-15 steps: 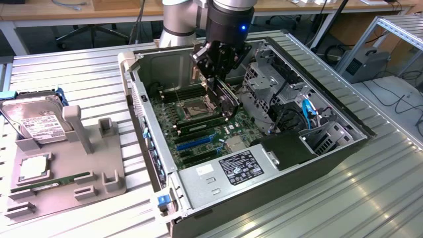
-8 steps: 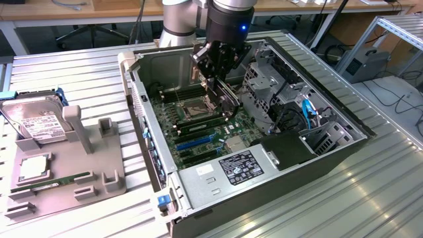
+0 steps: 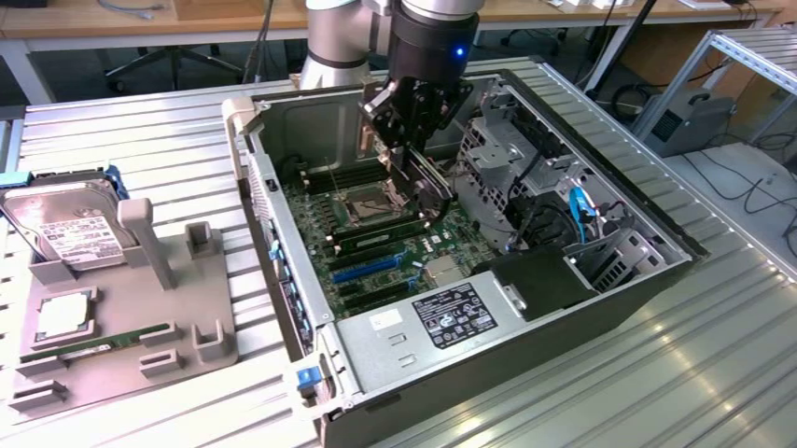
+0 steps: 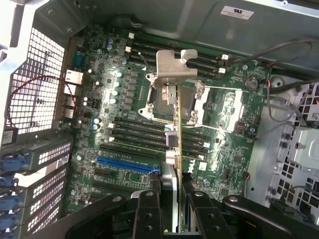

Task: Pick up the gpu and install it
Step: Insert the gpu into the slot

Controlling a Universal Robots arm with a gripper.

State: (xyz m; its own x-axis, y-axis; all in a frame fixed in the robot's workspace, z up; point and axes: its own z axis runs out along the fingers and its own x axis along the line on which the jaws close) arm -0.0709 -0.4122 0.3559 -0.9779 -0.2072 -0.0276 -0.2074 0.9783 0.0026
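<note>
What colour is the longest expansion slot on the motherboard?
Blue. The long plastic expansion slot shows best in the wrist view.

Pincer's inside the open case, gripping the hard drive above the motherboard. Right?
Wrong item. The hard drive sits in the grey rack on the exterior view's left. The pincer grips the gpu, edge-on above the motherboard; the wrist view shows it.
</note>
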